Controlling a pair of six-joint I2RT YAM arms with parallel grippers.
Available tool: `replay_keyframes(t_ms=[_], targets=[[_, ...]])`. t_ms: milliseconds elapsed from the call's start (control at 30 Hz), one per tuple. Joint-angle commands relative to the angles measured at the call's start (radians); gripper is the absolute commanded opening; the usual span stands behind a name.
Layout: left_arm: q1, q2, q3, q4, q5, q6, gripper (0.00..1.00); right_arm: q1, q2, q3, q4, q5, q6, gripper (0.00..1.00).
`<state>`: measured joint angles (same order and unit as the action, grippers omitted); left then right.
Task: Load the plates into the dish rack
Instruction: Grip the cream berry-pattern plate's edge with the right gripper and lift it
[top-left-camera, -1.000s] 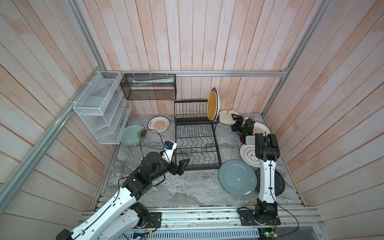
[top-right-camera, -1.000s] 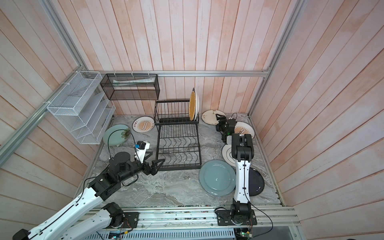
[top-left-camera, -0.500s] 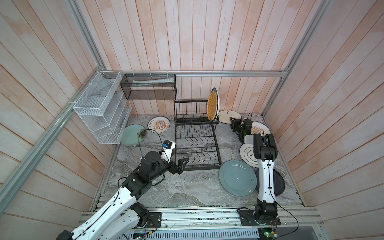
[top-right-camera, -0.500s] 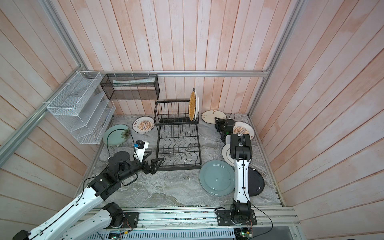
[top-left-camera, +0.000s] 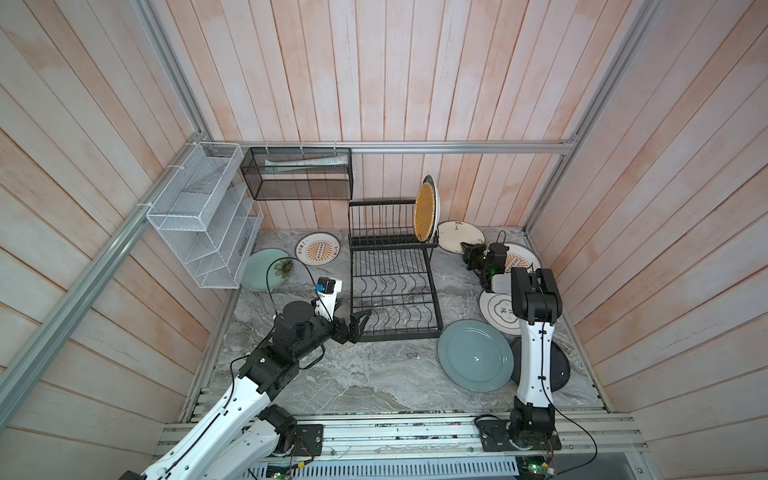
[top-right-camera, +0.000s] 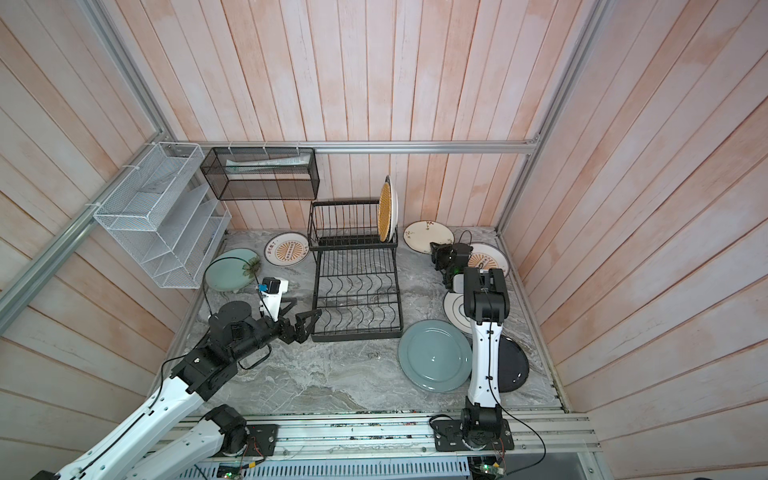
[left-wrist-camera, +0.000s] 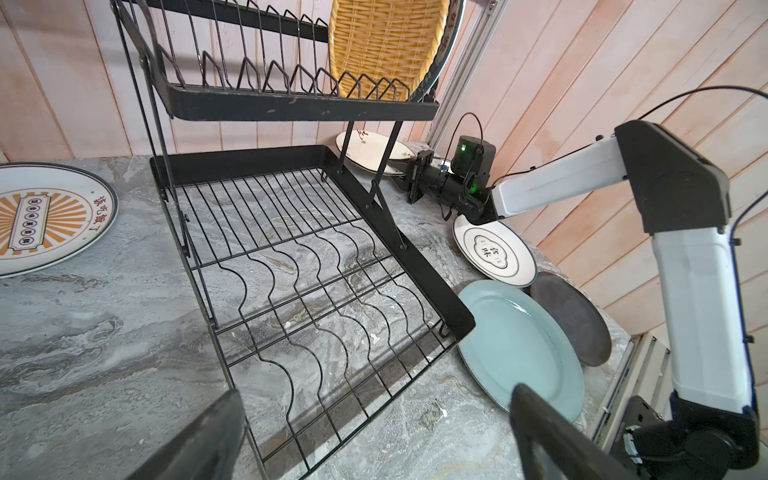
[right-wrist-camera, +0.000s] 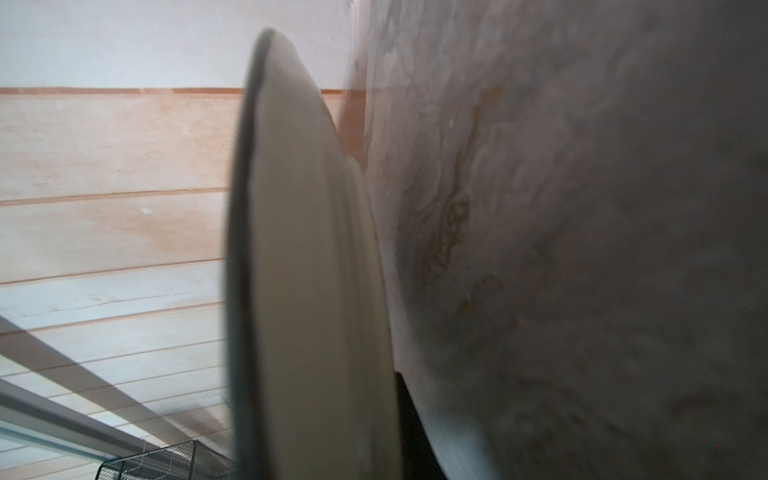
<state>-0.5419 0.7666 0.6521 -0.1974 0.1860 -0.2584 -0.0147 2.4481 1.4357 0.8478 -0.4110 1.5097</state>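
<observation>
The black wire dish rack (top-left-camera: 395, 286) (top-right-camera: 357, 291) stands mid-table with a yellow woven-look plate (top-left-camera: 424, 212) (left-wrist-camera: 386, 37) upright in its upper tier. My right gripper (top-left-camera: 466, 252) (top-right-camera: 434, 251) (left-wrist-camera: 411, 178) is shut on the near rim of the cream floral plate (top-left-camera: 459, 235) (right-wrist-camera: 299, 249). That plate lies by the back wall, right of the rack. One dark finger (right-wrist-camera: 409, 419) shows under the rim. My left gripper (top-left-camera: 361, 322) (left-wrist-camera: 376, 395) hangs open and empty at the rack's front left corner.
A grey-blue plate (top-left-camera: 473, 355), a black plate (top-left-camera: 561, 370), a black-ringed white plate (top-left-camera: 496, 311) and a sunburst plate (top-left-camera: 521, 259) lie around the right arm. Left of the rack lie another sunburst plate (top-left-camera: 318, 248) and a pale green plate (top-left-camera: 262, 270). A white mesh organizer (top-left-camera: 203, 216) and a black mesh basket (top-left-camera: 299, 174) hang on the walls.
The right gripper has moved onto the cream floral plate's rim and closed on it. The left arm has barely shifted.
</observation>
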Motion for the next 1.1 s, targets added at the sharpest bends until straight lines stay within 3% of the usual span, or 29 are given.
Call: replay_keyframes(t_ms=[0, 567, 767, 1067], targets=[[0.010, -0.014, -0.018, 0.026, 0.021, -0.011, 1.00, -0.013, -0.095, -0.066, 0.100, -0.018, 0.005, 0.00], [0.014, -0.034, -0.029, 0.042, 0.013, -0.009, 1.00, -0.065, -0.485, -0.334, 0.180, -0.109, -0.011, 0.00], [0.015, -0.086, -0.076, 0.120, 0.068, -0.002, 1.00, -0.104, -0.702, -0.547, 0.173, -0.111, -0.023, 0.00], [0.014, -0.170, -0.158, 0.263, 0.176, 0.003, 1.00, -0.114, -1.167, -0.887, -0.103, -0.126, -0.199, 0.00]])
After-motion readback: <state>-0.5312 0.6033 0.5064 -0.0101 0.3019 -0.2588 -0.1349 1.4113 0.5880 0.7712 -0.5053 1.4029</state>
